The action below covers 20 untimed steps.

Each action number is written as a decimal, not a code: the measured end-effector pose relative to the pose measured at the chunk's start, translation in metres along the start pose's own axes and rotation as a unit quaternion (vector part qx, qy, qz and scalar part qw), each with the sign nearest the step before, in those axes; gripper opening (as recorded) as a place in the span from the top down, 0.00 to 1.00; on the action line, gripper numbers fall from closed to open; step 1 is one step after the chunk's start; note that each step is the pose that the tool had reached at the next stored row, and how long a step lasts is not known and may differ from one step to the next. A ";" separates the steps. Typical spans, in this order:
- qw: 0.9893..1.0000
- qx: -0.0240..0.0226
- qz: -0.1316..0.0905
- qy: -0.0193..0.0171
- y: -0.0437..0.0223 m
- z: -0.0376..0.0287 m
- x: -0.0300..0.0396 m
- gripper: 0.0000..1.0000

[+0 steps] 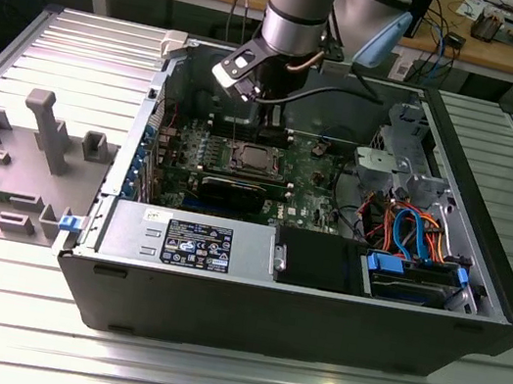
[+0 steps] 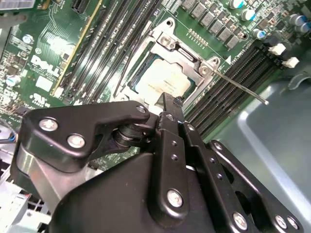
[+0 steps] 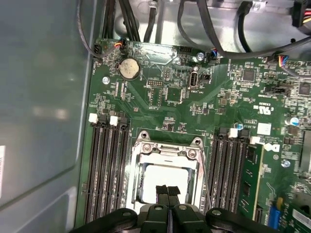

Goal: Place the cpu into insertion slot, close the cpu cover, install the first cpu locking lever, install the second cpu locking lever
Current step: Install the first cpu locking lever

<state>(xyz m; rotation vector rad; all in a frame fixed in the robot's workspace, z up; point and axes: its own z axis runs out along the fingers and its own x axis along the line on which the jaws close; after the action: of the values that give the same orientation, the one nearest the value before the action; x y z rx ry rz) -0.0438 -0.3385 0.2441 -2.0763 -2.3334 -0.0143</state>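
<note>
The cpu (image 3: 165, 177) lies flat in the insertion slot (image 1: 247, 159) on the green board, its pale metal face showing through the window of the cpu cover (image 3: 165, 150). The silvery cover frame lies down over it. In both wrist views my gripper (image 3: 168, 191) hangs just above the chip's near edge, its black fingers (image 2: 167, 104) pressed together with nothing between them. A thin locking lever (image 2: 240, 88) sticks out free from one corner of the socket. A second thin lever (image 2: 129, 65) runs along the opposite side.
Black memory slots (image 3: 104, 165) flank the socket. The open case holds a grey labelled power supply (image 1: 184, 239), a black drive box (image 1: 319, 261) and orange and blue cables (image 1: 409, 229). Grey fixtures (image 1: 39, 129) stand on the ribbed table at the exterior view's left.
</note>
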 end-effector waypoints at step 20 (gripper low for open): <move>0.996 0.002 -0.090 -0.002 -0.0001 -0.0148 0.0003 0.89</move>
<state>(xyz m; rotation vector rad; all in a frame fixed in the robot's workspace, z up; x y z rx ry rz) -0.0439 -0.3385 0.2588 -1.8594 -2.5108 -0.0094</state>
